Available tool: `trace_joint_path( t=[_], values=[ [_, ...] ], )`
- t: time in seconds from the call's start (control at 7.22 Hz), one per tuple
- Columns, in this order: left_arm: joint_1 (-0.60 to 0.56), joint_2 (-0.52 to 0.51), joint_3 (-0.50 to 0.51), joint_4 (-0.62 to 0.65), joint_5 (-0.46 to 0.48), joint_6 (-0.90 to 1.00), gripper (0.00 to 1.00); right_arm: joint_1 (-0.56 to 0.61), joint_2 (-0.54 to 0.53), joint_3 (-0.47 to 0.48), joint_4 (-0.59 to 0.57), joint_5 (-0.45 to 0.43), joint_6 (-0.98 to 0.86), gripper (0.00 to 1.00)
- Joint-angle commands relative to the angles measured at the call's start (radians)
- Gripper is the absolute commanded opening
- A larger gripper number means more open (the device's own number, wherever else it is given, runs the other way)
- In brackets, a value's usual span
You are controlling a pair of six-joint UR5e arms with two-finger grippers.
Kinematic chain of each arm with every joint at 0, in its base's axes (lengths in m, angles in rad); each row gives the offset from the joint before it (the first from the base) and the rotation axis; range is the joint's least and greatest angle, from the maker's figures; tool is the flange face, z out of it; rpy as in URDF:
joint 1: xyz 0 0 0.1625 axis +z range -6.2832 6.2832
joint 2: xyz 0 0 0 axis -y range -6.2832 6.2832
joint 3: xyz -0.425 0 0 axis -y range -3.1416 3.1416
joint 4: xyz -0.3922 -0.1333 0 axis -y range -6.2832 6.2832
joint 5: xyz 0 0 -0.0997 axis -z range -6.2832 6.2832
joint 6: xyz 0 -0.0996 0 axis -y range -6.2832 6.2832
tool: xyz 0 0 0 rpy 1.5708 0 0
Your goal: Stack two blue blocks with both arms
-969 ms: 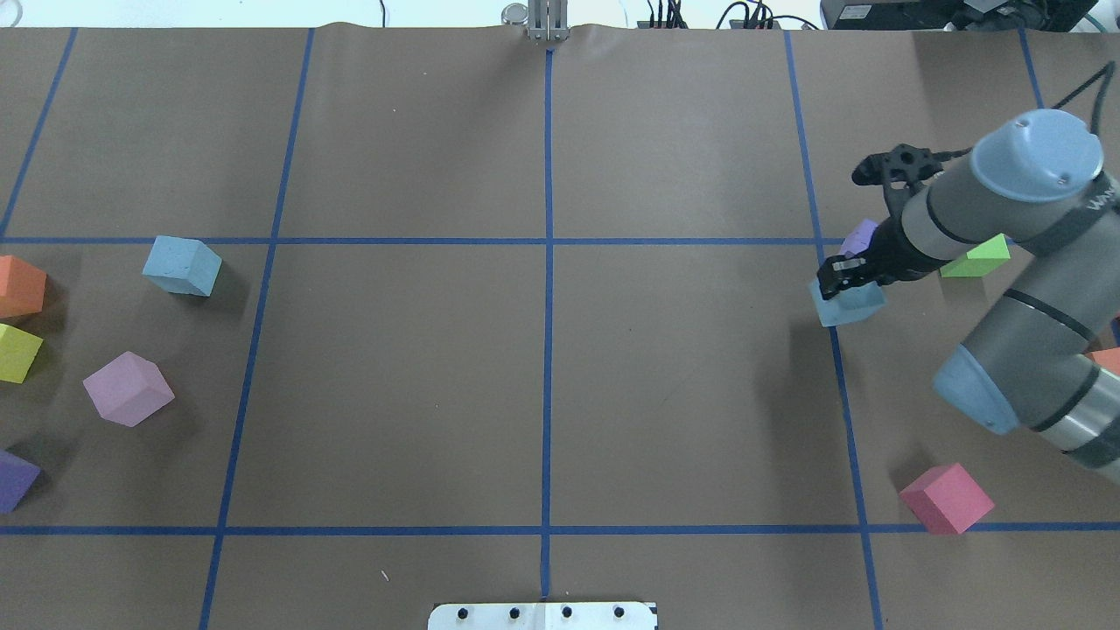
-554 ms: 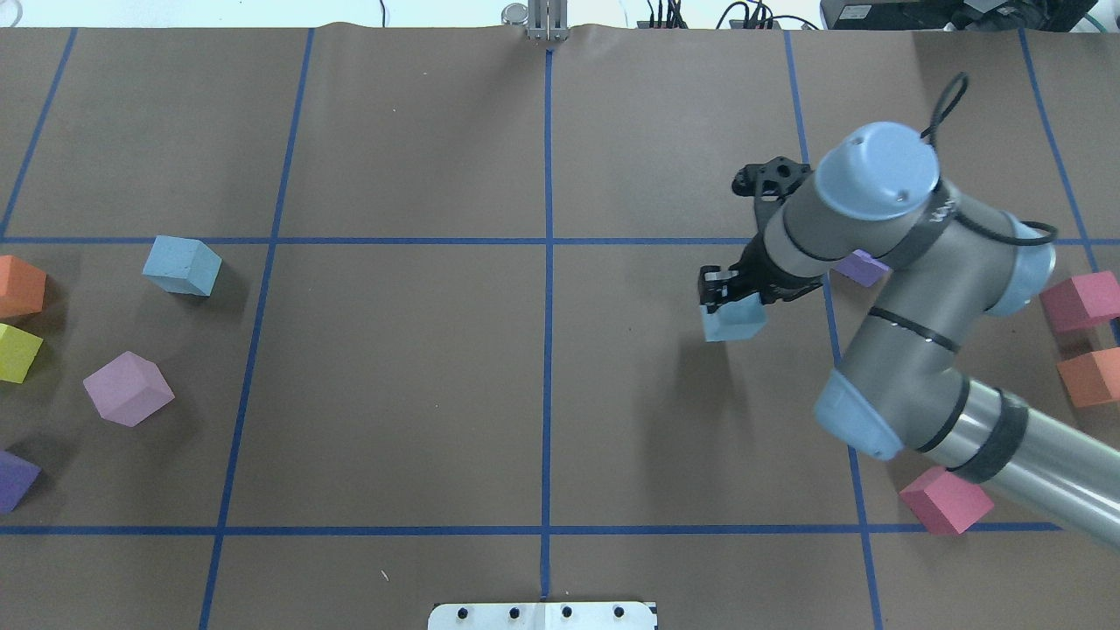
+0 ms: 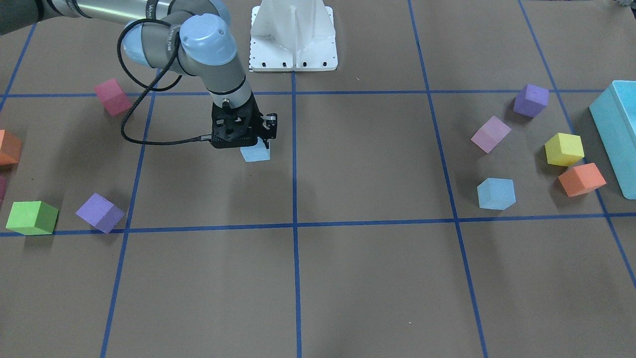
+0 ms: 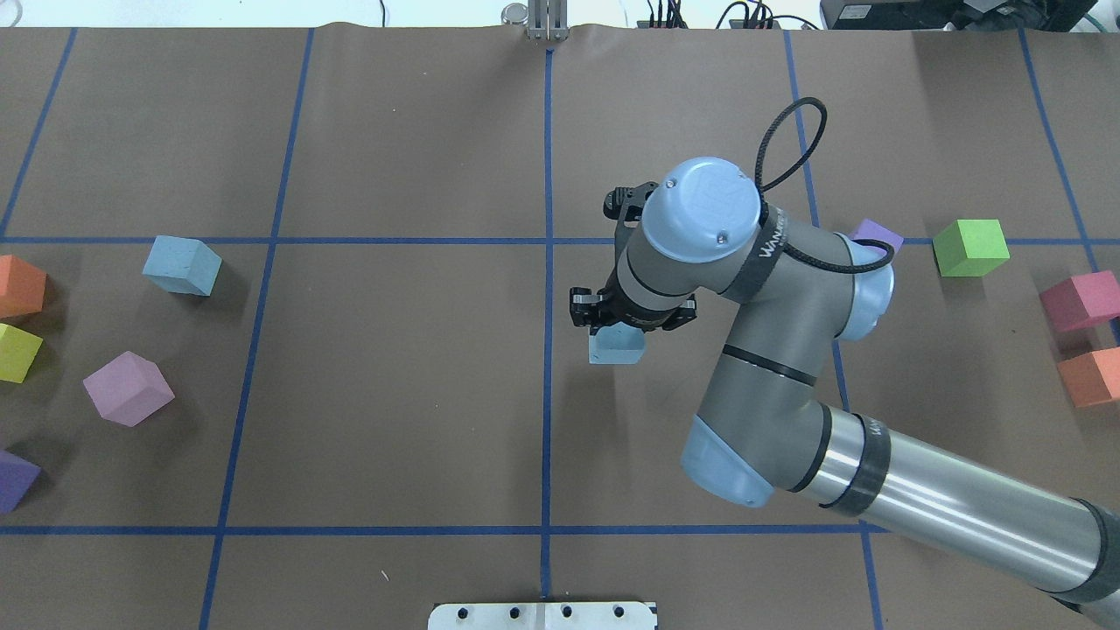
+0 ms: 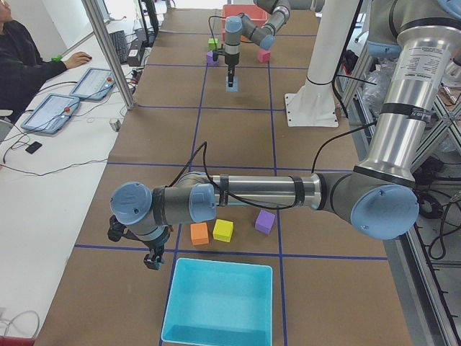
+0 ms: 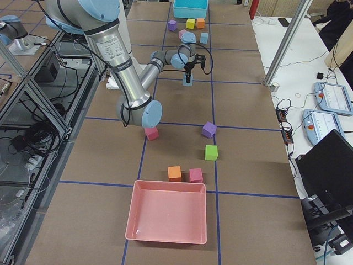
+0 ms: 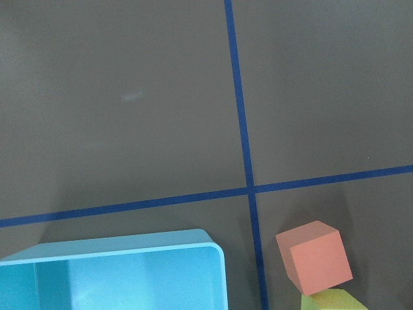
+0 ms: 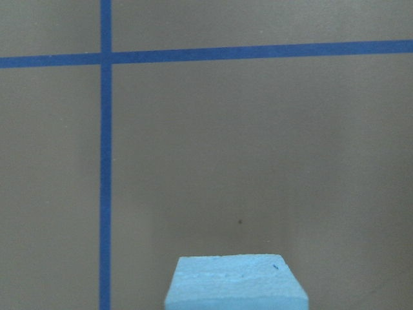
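My right gripper (image 4: pixel 612 325) is shut on a sky-blue block (image 4: pixel 617 345) and holds it a little above the table, just right of the centre tape line. The front view shows the same gripper (image 3: pixel 254 145) and block (image 3: pixel 256 153). The block's top fills the bottom of the right wrist view (image 8: pixel 235 282). The second blue block (image 4: pixel 182 265) lies on the table at the left, but at the right in the front view (image 3: pixel 496 194). My left gripper (image 5: pixel 153 259) shows only in the exterior left view, near the turquoise box; I cannot tell whether it is open or shut.
A turquoise box (image 3: pixel 616 134) stands at the robot's far left, with orange (image 4: pixel 17 285), yellow (image 4: pixel 16 352), lilac (image 4: pixel 129 388) and purple (image 4: pixel 13 479) cubes near it. Green (image 4: pixel 969 248), pink (image 4: pixel 1081 300) and orange (image 4: pixel 1089 376) cubes lie right. A pink tray (image 6: pixel 168 218) sits at the far right end.
My right arm has carried the blue block leftward from the right part of the table to just right of the centre line. The other blue block has not moved.
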Motion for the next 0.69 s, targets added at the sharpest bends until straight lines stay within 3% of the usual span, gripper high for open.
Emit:
trace_joint_path(
  t=[0.0, 0.28, 0.55],
  values=[
    [0.000, 0.000, 0.000, 0.001, -0.001, 0.000, 0.98, -0.029, 0.063, -0.073, -0.004, -0.053, 0.034, 0.51],
    [0.000, 0.011, -0.011, 0.001, -0.001, -0.001, 0.98, -0.035, 0.111, -0.152, -0.003, -0.070, 0.036, 0.52],
    [0.000, 0.014, -0.014, 0.002, -0.002, -0.001, 0.98, -0.039, 0.120, -0.163, -0.001, -0.081, 0.036, 0.53]
  ],
)
